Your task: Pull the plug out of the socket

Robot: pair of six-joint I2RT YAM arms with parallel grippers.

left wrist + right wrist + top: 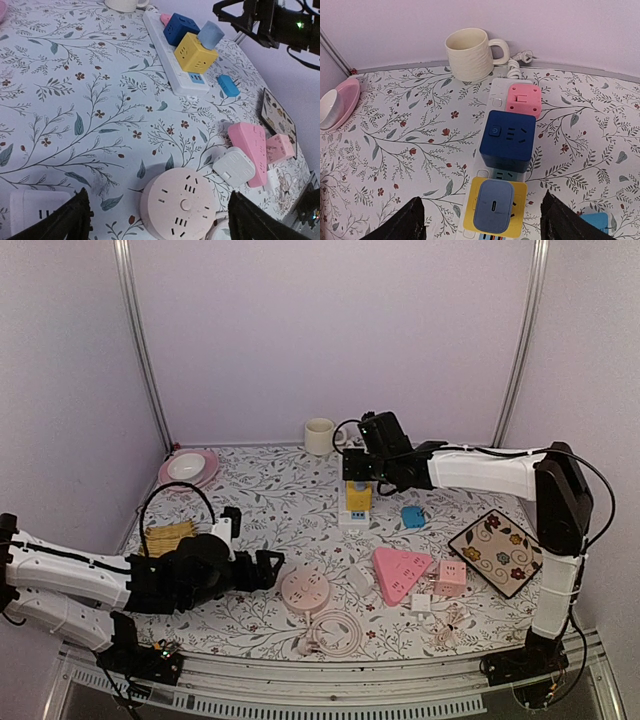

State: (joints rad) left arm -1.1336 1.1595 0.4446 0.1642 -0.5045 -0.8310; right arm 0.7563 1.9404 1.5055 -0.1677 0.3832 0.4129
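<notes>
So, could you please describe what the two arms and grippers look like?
Both match: the left arm and right arm have white shells with black joints. The left gripper and right gripper are black, two-fingered. Thin black cables loop along each arm.

Top cam: high, behind arm bases, looks down/fwd over whole floral table [280, 505] to back wall. L wrist cam: low nr front edge, faces diag. toward far power strip [172, 70]. R wrist cam: close above strip, facing mug [470, 50] & back wall. All 3 share strip + mug.

Space above grey-blue plug [493, 206] clear; mug [470, 52] crowds strip [496, 95] far end
</notes>
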